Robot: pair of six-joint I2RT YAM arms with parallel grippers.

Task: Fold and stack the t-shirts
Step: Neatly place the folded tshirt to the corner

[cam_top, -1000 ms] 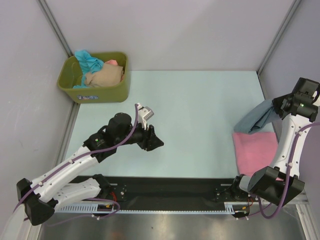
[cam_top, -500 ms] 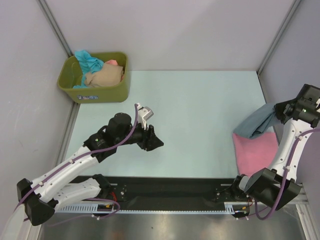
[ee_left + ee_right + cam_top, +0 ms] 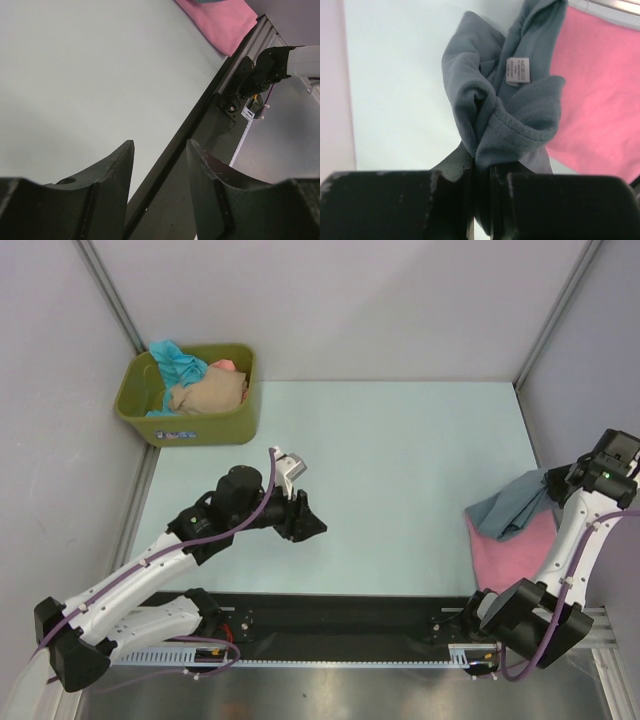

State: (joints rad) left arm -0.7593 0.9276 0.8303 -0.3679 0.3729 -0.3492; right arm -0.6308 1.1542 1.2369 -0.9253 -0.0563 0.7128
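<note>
Cloth of ribbed knit: the grey-blue t-shirt (image 3: 490, 100), white label (image 3: 518, 71) showing, hangs bunched from the right tool (image 3: 480, 172), which is clamped on its stitched hem, at the right edge of the bench (image 3: 400, 460) over the smooth, flat pink t-shirt (image 3: 510, 552). The left tool (image 3: 160, 145) gapes empty.

Partly covered by the slate grey-blue shirt (image 3: 510, 508) and the right arm (image 3: 572, 540): pink shirt (image 3: 500, 555), also cut off by the top edge in the left wrist view. Buried in grey-blue cloth: tips of the right gripper (image 3: 481, 172). Too small to read: print on the label (image 3: 518, 71) and on the sticker (image 3: 176, 434) of the olive tub (image 3: 215, 425).
</note>
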